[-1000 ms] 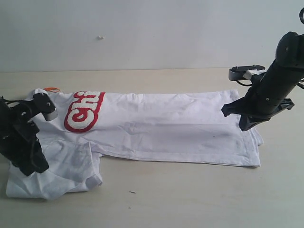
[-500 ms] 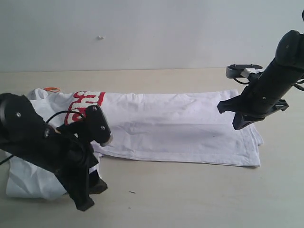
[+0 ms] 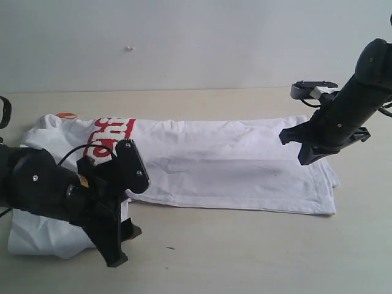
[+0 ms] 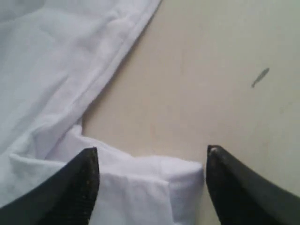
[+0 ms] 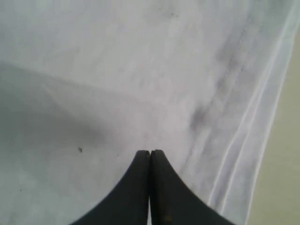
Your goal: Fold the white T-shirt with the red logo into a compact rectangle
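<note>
Nearest the camera, the pale table [image 3: 245, 263] is showing bare along its front edge, with a small dark speck [image 3: 170, 248] lying on it. Just beside that speck the left gripper [image 3: 124, 245] is hanging low over the tabletop, pointing downward, with its jaws standing well apart. In the left wrist view the two black fingers [image 4: 84, 183] are straddling the folded corner of the sleeve [image 4: 140, 187], which is lying between them; whether the pads are touching the cloth cannot be told. A thin black cable [image 3: 73, 150] is looping over the left arm.

The white T-shirt [image 3: 226, 165] is lying flat across the middle of the table, stretched lengthwise, with its neck end at the left of the exterior view and its hem at the right. Its near sleeve is spreading out toward the front at the left, partly hidden behind the left arm. The red logo [image 3: 110, 138] is sitting on the chest near the left end, its lower part covered by the arm.

Further back on the right, the right gripper [image 3: 305, 158] is hovering over the hem end of the shirt, with its jaws pressed together and no cloth showing between them in the right wrist view. Whether the tips are touching the cloth is not clear.

At the far left edge of the shirt an orange neck tag [image 3: 66, 115] is peeking out, and behind everything a plain light wall [image 3: 184, 43] is rising from the back of the table
</note>
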